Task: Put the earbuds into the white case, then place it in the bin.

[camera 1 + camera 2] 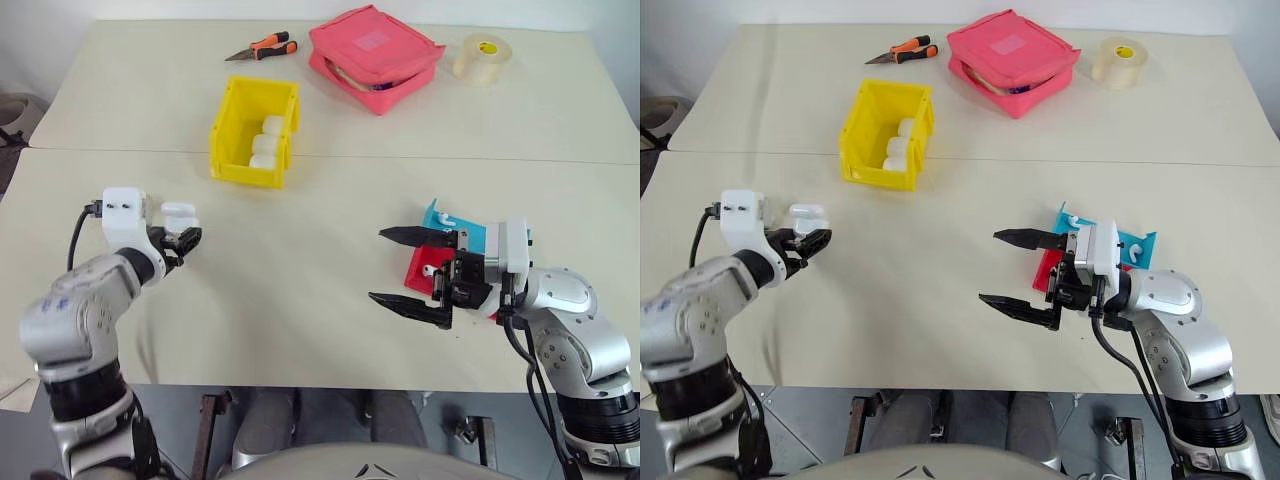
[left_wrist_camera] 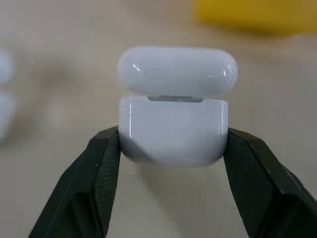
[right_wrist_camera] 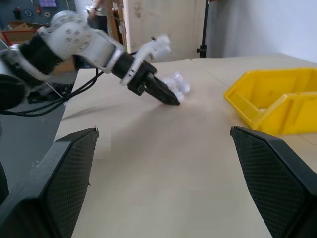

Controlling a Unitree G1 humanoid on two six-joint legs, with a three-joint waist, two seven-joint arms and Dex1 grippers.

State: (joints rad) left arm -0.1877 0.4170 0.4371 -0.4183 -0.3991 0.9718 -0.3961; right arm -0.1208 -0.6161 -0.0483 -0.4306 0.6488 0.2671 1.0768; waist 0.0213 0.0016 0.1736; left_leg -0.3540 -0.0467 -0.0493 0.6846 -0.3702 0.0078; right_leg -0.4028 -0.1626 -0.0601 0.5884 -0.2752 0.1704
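Left gripper pinches the white case low on its base (lid ajar) above the table; right gripper gapes empty. Glossy shell could squirt free.

Surface: a pale cream surface, with a seam running straight across it under the yellow bin.
Far side, left: orange-and-black pliers lie flat near the far edge.
Far side, middle: a pink zipped pouch rests just beside the pliers.
Far side, right: a roll of clear tape lies flat, near the pouch.
Centre left: the yellow bin sits across the seam, three white cases lined up inside.
Near side, right: a blue tray and a red tray lie touching, small white earbuds on them.
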